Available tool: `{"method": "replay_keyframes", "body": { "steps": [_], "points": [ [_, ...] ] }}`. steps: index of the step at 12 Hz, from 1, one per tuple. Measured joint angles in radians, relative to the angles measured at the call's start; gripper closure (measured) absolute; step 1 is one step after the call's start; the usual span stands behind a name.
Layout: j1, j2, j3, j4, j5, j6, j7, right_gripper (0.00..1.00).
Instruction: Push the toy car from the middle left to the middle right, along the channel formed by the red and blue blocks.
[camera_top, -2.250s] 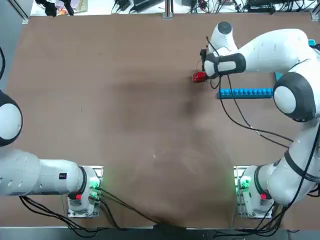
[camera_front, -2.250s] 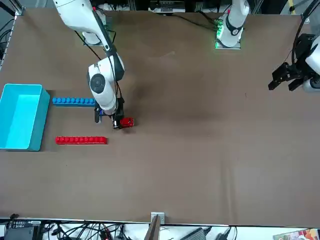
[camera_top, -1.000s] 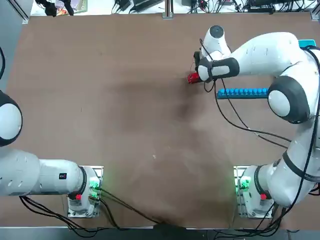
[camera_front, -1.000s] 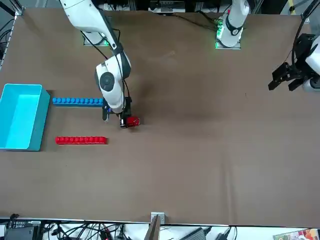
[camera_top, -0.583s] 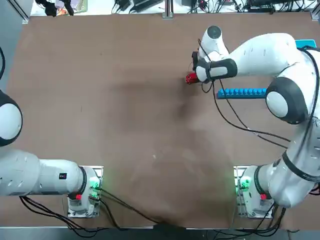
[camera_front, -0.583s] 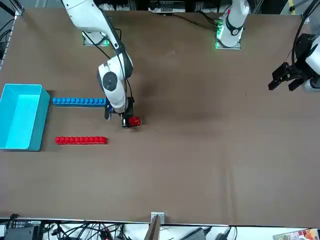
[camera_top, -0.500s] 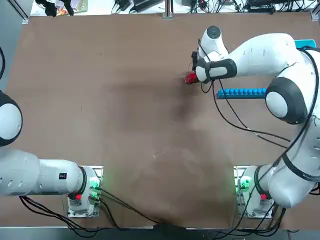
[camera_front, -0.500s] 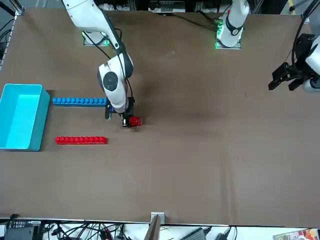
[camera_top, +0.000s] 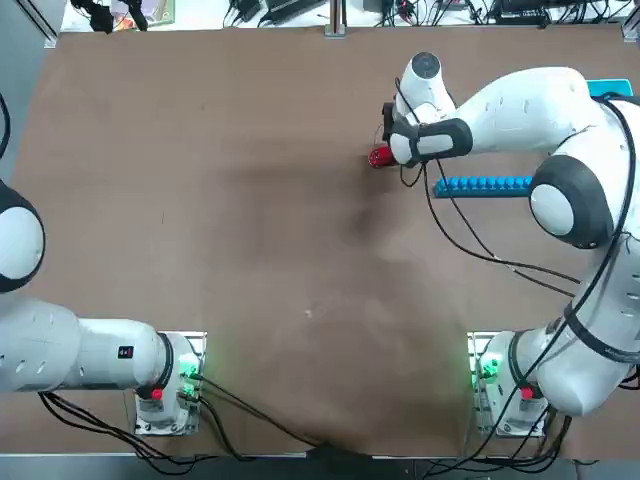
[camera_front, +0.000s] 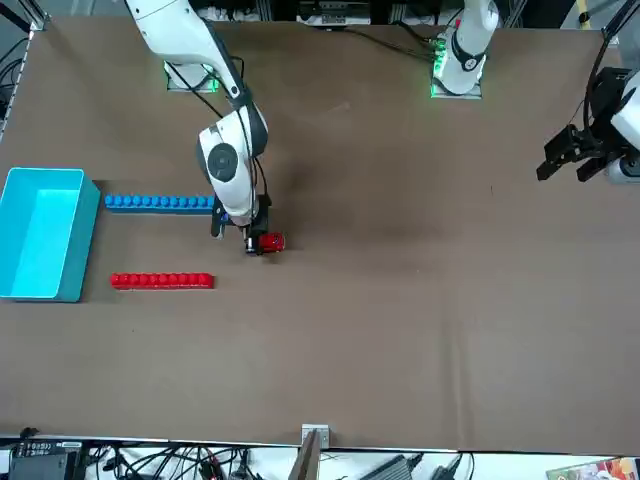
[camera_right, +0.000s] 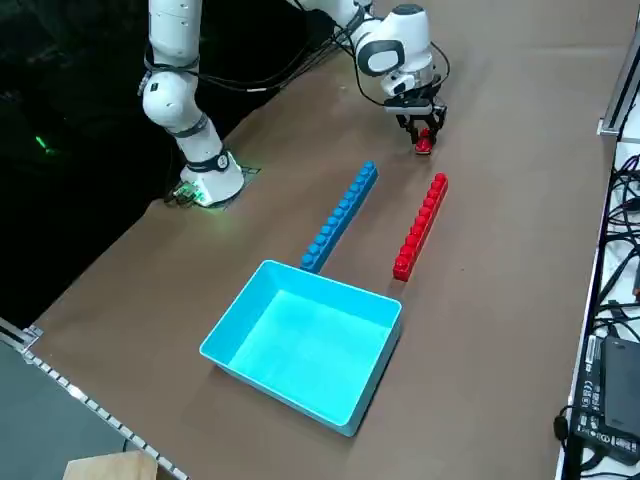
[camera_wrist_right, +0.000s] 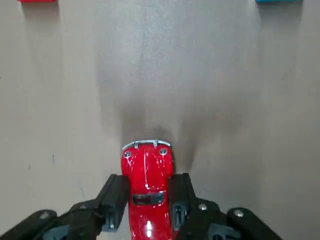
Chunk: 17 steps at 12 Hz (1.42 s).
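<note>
Toy car (camera_wrist_right: 146, 175) held between the fingers (camera_wrist_right: 116, 192) of the right gripper (camera_wrist_right: 149, 186).
Compared with earlier, both are shifted farther right, outside the channel (camera_right: 382, 222); the car's long axis is kept roughly along the bars (camera_right: 340, 218), its silver-bumper end pointed toward them.

A robotics lab, shown by a brown table (camera_top: 250, 260) with white robot arms (camera_top: 530, 105) mounted along one edge, and, beyond the table's opposite edge, tangled black cables (camera_front: 180, 460) and metal framing (camera_front: 312, 452).
</note>
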Motion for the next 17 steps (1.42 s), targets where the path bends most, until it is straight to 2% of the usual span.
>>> {"method": "replay_keyframes", "body": {
  "steps": [17],
  "points": [
    [0.025,0.015,0.000,0.023,0.000,0.001,0.090,0.51]
  ]
}}
